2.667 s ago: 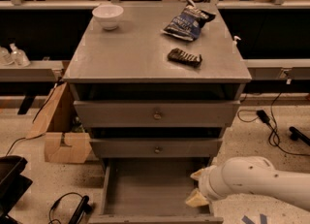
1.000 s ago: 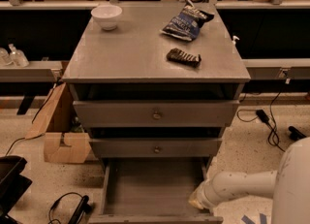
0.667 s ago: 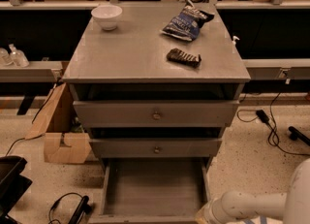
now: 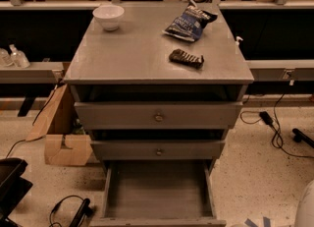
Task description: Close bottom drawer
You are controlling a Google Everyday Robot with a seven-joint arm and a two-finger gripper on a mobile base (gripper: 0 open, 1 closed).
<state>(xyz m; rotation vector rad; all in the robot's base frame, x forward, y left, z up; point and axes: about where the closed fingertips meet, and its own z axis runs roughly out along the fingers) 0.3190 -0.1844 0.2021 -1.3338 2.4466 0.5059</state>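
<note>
The bottom drawer [image 4: 157, 190] of the grey cabinet [image 4: 147, 54] is pulled out towards me. Its plain grey tray is empty and its front panel [image 4: 157, 221] lies at the bottom edge of the view. The mid-sized drawer [image 4: 158, 150] and the top drawer [image 4: 158, 116] above it are pushed in. My gripper is out of view. Only a white piece of my arm [image 4: 306, 207] shows at the bottom right corner, apart from the drawer.
On the cabinet top stand a white bowl [image 4: 108, 16], a blue chip bag [image 4: 189, 22] and a dark snack bar [image 4: 186, 58]. A cardboard box [image 4: 61, 133] sits left of the cabinet. Cables [image 4: 273, 123] lie on the floor at right, a black object [image 4: 11, 182] at lower left.
My arm and gripper, earlier at the open drawer's right front corner, have drawn back down and to the right out of view. The bottom drawer stays open.
</note>
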